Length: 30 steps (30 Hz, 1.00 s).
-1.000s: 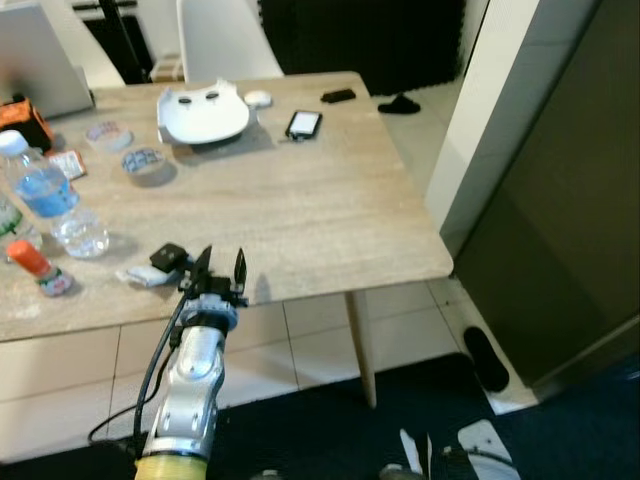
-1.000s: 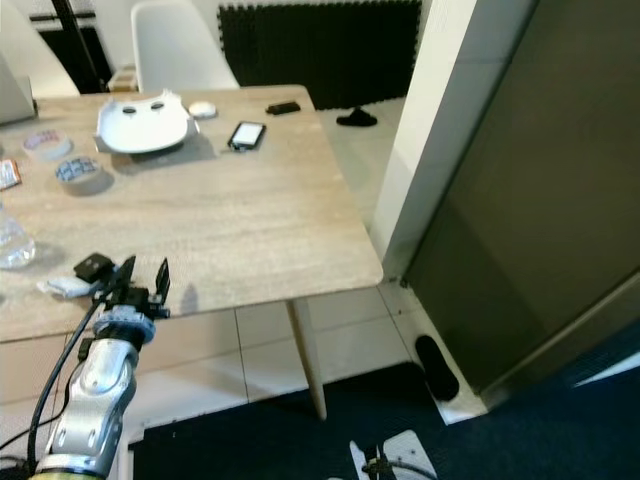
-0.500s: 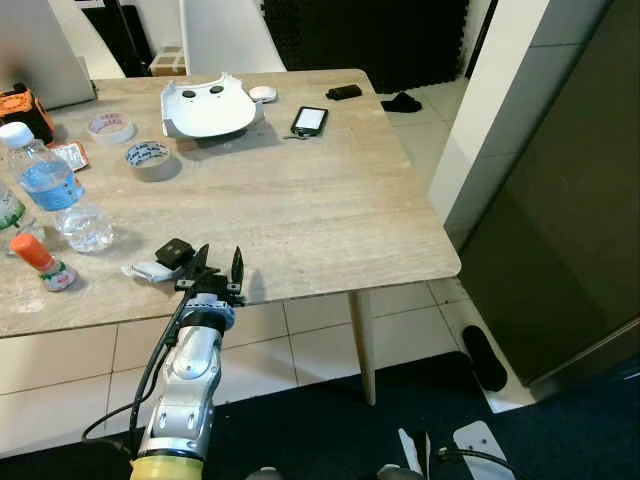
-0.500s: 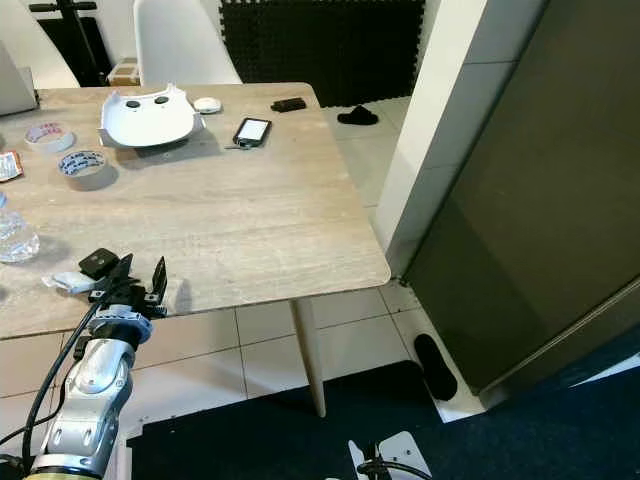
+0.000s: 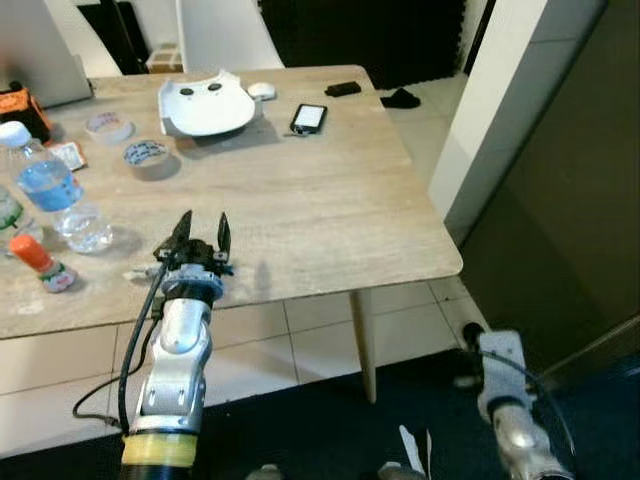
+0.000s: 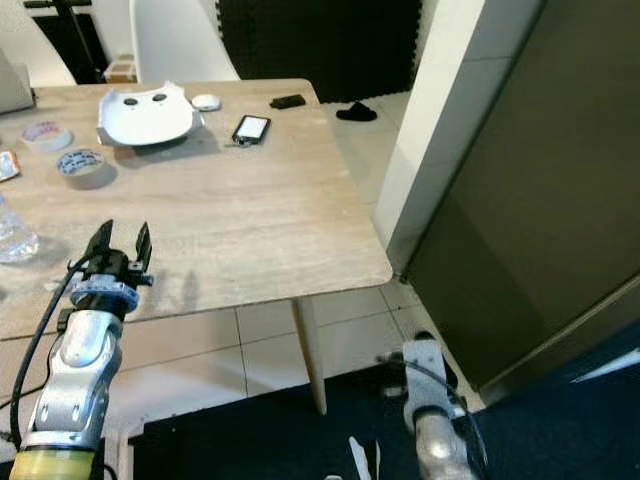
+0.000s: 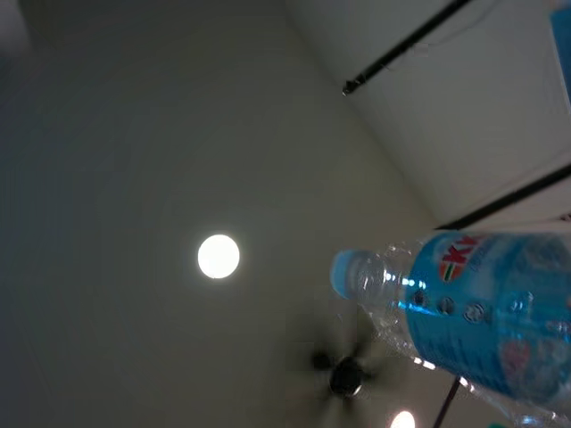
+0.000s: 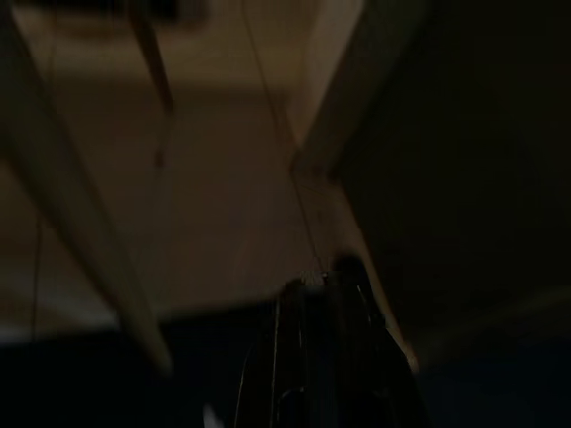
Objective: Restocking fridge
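The left gripper is held about level over the near edge of the wooden table, its two black fingers spread apart with nothing between them. Just beside it on the table lie a small black object and a scrap of white wrapper, partly hidden behind the fingers. Further to the robot's left stands a clear water bottle with a blue label and a white cap — the left wrist view catches the same bottle against the ceiling, with a round lamp glowing above. A smaller bottle with an orange cap stands near the table's edge beside it. Toward the far side of the table sit two rolls of tape, a white cat-shaped tray and a phone. The right arm hangs low beside the table leg, near the dark fridge door — whether its gripper is open or closed I cannot tell, since the right wrist view is dark and blurred.
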### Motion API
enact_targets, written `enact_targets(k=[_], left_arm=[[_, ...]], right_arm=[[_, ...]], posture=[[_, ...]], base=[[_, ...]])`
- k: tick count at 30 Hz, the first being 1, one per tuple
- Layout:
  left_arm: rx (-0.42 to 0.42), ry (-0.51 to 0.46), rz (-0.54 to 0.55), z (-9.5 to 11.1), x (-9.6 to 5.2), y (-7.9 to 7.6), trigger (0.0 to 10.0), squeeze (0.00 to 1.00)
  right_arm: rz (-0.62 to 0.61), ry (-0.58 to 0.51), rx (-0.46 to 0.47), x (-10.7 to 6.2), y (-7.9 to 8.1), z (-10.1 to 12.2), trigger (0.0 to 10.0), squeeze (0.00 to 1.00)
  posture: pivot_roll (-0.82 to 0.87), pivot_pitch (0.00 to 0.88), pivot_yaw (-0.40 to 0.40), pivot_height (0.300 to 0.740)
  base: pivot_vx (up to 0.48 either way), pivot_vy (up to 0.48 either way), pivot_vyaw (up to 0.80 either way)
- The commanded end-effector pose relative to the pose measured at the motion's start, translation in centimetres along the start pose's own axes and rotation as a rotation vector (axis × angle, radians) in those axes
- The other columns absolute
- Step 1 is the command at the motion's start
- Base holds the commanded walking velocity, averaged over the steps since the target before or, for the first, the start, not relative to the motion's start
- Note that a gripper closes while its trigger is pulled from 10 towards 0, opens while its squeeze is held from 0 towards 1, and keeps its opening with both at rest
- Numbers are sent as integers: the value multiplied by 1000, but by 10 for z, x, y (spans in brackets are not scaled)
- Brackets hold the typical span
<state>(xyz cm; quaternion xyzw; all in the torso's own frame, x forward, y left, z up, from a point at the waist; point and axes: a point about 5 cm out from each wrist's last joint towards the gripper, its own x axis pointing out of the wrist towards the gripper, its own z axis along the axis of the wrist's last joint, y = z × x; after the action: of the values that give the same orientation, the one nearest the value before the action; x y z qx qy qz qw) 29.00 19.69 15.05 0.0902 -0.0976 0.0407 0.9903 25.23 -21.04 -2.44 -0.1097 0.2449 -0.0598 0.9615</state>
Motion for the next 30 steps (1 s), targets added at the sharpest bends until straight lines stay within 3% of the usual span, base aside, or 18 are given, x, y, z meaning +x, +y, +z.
enact_targets(k=[1, 6, 14, 21, 24, 29, 30], left_arm=[[10, 25, 4, -4, -5, 4, 10000, 0], [25, 49, 27, -8, -12, 8, 10000, 0], [53, 30, 1, -2, -10, 3, 10000, 0], [81, 38, -105, -2, -13, -5, 10000, 0], [61, 78, -85, -9, -20, -1, 10000, 0], [82, 198, 37, -34, -48, 18, 10000, 0], [82, 198, 37, -34, -48, 18, 10000, 0]], right_arm=[[-2, 14, 19, -2, 2, -5, 10000, 0], [-5, -11, 47, -1, 6, 1, 10000, 0], [17, 95, -7, -14, 9, -31, 10000, 0], [27, 223, -81, -35, 9, -68, 10000, 0], [27, 259, -94, -41, 8, -78, 10000, 0], [43, 302, -150, -48, 5, -89, 10000, 0], [43, 302, -150, -48, 5, -89, 10000, 0]], posture=[[107, 88, -46, 740], [121, 88, -48, 740], [124, 70, -34, 740], [121, 46, -11, 740], [119, 38, -11, 740], [122, 26, -19, 740], [122, 26, -19, 740]], base=[[0, 0, 0], [0, 0, 0], [0, 0, 0], [0, 0, 0], [0, 0, 0], [0, 0, 0], [0, 0, 0]])
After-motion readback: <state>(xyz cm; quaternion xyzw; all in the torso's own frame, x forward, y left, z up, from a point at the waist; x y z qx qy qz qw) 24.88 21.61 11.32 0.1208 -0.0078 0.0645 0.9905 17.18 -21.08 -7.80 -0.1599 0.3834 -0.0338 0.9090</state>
